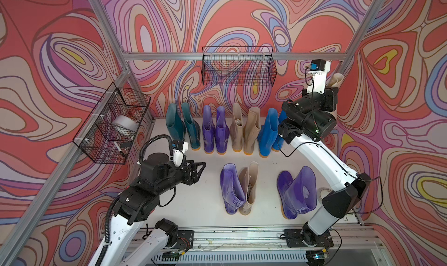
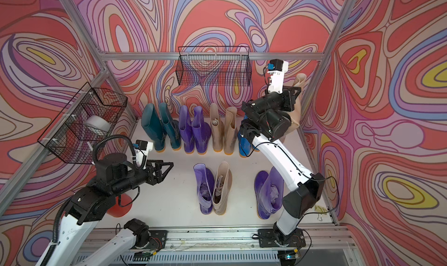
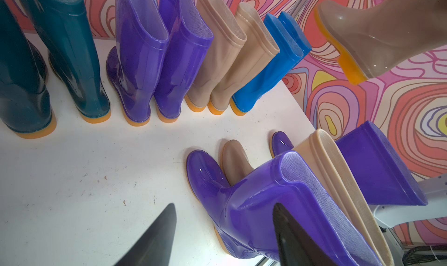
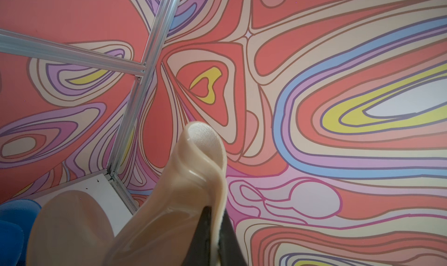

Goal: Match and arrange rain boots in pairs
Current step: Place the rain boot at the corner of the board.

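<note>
Along the back wall stand a teal pair, purple pair, beige pair and blue pair (the last partly hidden). All are upright, heels to the front and toes to the wall. Nearer the front, a purple boot and a beige boot stand side by side, toes likewise toward the wall. A second purple boot stands apart to their right.

The right arm rises from its base, bends at the elbow and reaches into the back right corner. There the right claw is pinched shut on the cuff of the held boot, which is beige, shaft up, with its orange sole tilted clear of the table.

The left arm lies low at the left. The left claw points right toward the front purple boot, jaws partly open, holding nothing.
</note>
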Motion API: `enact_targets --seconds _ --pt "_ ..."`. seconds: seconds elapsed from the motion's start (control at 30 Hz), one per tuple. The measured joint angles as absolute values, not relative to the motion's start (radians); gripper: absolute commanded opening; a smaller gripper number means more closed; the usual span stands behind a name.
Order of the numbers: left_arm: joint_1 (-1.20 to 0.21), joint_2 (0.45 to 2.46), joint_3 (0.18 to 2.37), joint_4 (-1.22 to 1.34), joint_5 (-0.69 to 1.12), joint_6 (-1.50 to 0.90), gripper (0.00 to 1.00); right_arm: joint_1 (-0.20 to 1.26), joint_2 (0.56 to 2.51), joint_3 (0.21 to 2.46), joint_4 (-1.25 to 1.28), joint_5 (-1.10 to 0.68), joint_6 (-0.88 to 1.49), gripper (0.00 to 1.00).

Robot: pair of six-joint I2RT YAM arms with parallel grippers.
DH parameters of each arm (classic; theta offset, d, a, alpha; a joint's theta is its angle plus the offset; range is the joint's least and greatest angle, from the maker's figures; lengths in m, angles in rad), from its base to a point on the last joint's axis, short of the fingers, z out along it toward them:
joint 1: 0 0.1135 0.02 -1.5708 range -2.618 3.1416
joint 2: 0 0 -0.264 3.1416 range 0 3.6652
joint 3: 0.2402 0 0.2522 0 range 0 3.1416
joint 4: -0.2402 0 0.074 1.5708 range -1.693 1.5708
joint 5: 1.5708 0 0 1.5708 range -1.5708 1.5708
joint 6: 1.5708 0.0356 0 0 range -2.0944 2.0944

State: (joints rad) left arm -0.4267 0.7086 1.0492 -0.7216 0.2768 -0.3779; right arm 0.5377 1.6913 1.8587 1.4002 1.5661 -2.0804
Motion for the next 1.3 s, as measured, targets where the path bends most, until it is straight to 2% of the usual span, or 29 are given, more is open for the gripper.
enact_targets --seconds 0.23,0.67,0.87,0.97,1.03,1.13,1.3 --pt "-0.427 0.725 1.044 -0.722 0.274 -0.373 0.66 0.446 1.750 1.908 1.430 1.566 -2.088 0.00" --pt "-0.427 0.758 1.044 -0.721 0.273 -0.370 0.65 0.396 1.906 2.095 1.446 1.566 -2.093 0.00" --pt "-0.427 0.761 1.044 -0.721 0.272 -0.370 0.65 0.400 1.895 2.157 1.375 1.566 -2.093 0.00" --pt "-0.427 0.763 1.044 -0.720 0.273 -0.371 0.65 0.401 1.862 2.183 1.177 1.565 -2.010 0.00" --pt "-0.427 0.767 1.044 -0.719 0.274 -0.373 0.64 0.408 1.841 2.243 0.891 1.563 -1.817 0.00" --pt "-0.427 0.768 1.044 -0.712 0.280 -0.381 0.65 0.416 1.819 2.421 0.302 1.515 -1.406 0.00" --pt "-0.427 0.754 1.045 -0.714 0.279 -0.393 0.64 0.419 1.688 2.424 -0.136 1.444 -1.065 0.00"
